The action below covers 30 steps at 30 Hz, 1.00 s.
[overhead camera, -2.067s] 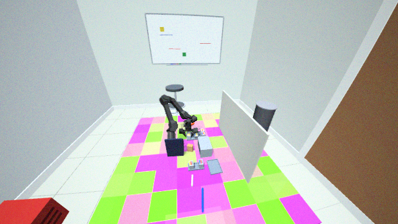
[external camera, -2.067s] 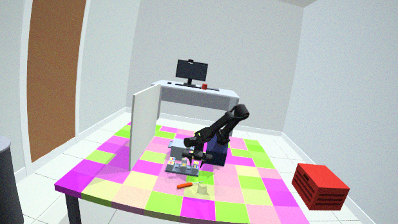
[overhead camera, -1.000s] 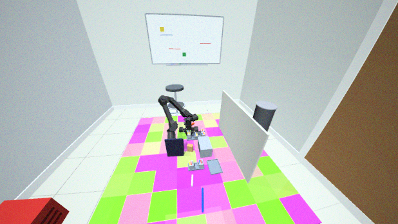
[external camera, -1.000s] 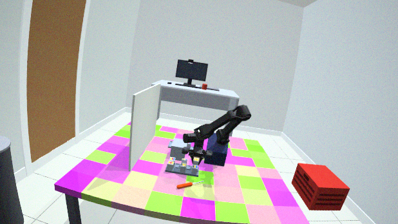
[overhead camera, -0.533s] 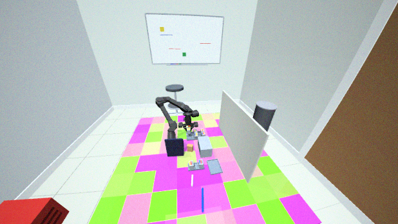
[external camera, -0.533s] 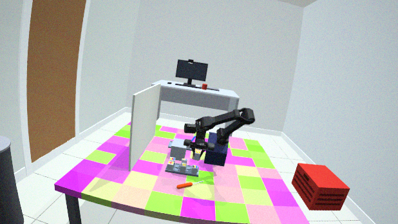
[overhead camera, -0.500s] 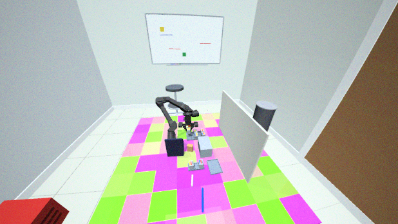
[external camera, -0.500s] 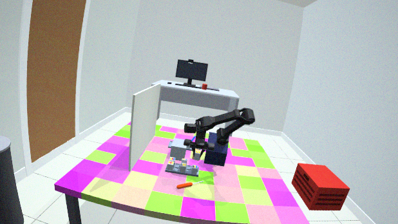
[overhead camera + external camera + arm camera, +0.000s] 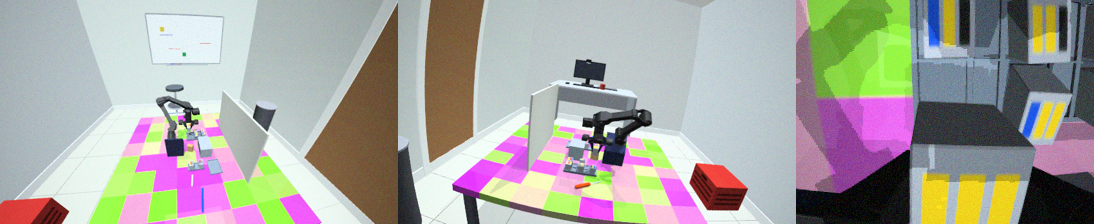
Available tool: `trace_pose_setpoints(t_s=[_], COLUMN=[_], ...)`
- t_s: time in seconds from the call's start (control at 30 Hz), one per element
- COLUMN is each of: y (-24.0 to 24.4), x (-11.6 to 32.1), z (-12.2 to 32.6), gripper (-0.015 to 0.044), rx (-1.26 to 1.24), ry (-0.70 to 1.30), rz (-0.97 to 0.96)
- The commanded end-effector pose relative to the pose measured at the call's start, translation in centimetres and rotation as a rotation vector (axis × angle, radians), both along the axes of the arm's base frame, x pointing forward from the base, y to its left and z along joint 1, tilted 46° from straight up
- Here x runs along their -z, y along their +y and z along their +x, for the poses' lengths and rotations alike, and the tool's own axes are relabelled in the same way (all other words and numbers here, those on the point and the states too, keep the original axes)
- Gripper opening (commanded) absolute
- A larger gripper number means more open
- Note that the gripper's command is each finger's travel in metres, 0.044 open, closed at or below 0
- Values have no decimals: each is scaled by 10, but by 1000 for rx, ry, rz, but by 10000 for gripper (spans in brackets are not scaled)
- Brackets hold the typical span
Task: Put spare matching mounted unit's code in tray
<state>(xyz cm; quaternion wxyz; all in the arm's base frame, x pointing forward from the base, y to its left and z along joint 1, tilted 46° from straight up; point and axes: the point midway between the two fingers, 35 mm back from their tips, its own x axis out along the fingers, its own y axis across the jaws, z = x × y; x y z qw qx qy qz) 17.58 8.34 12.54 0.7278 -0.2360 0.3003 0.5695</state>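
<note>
Fingers (image 9: 185,125) (image 9: 592,149) on your gripper (image 9: 189,128) (image 9: 596,150) (image 9: 971,187) are closed on a spare (image 9: 189,125) (image 9: 596,147) (image 9: 968,162), so you've got a part in hand. Your wrist view shows three yellow bars on its pale face, with a dark grey top above that, and a black finger on each side.

That spare is up near the multi-slot rack (image 9: 193,138) (image 9: 579,174) (image 9: 941,80), and you can see other spares in the rack behind it: one with blue, yellow and black bars (image 9: 949,25), one with two yellows and a black (image 9: 1050,32), and one with blue and two yellows (image 9: 1043,120) that sits at a slant in your wrist view.

Your tray, which looks to be the flat grey-blue one (image 9: 214,167), is well apart from the gripper in the top view, just beside a small holder (image 9: 196,167) with two striped units in it. So your spare isn't in the tray. You've also got a grey box (image 9: 205,146) (image 9: 578,149) between the rack and that tray, plus a brown block (image 9: 190,147) (image 9: 594,158) near the box. I can't tell you what code is on the mounted unit's back.
</note>
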Motion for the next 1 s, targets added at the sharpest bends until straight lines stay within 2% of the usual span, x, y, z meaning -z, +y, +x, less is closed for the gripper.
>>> trace_pose_setpoints(t_s=[0.0, 0.43, 0.97], y=[-11, -31, -75], x=[-12, -37, -31], z=[-1, -5, 47], gripper=[0, 0, 0], rx=[-1, 0, 8], ry=[-3, -9, -17], rz=[3, 18, -12])
